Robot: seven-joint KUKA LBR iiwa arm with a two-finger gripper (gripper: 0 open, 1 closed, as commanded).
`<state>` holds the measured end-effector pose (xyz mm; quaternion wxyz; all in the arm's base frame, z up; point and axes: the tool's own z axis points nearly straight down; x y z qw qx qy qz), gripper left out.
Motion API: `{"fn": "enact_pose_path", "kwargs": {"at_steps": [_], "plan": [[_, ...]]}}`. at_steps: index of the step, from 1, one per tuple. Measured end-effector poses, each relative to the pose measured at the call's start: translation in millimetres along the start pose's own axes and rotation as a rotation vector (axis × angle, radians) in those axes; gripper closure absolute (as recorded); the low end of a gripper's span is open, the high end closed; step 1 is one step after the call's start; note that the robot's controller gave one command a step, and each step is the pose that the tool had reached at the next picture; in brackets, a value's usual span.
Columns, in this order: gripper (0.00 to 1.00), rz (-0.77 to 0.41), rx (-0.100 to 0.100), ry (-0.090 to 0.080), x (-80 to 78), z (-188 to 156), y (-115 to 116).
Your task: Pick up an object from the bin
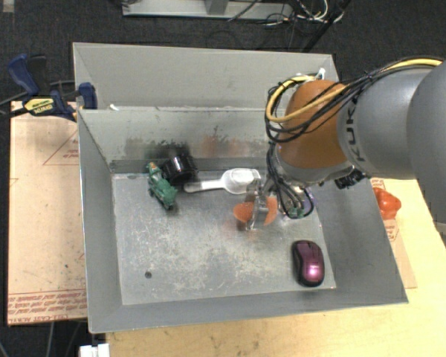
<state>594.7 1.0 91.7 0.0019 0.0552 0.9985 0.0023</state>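
The robot's hand (259,216) is low in the grey bin (208,288), right by a small orange thing (242,212) near the middle of the bin floor. The hand hides part of it, so I cannot tell if the hand is spread or pressed together. A white spoon (234,180) lies just behind the orange thing, toward the back wall, with its bowl close to the hand. I think the hand should take the orange thing by its middle and lift straight up, so it does not bump the spoon. The orange thing looks like a round lump. I cannot see a long side or which way it points. A purple mouse (308,263) sits apart, near the front wall.
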Motion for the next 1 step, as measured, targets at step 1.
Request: {"fn": "enact_pose_path", "kwargs": {"at_steps": [1], "plan": [[1.00, 0.000, 0.000, -0.002, -0.6, -22.9, 0.2]]}}
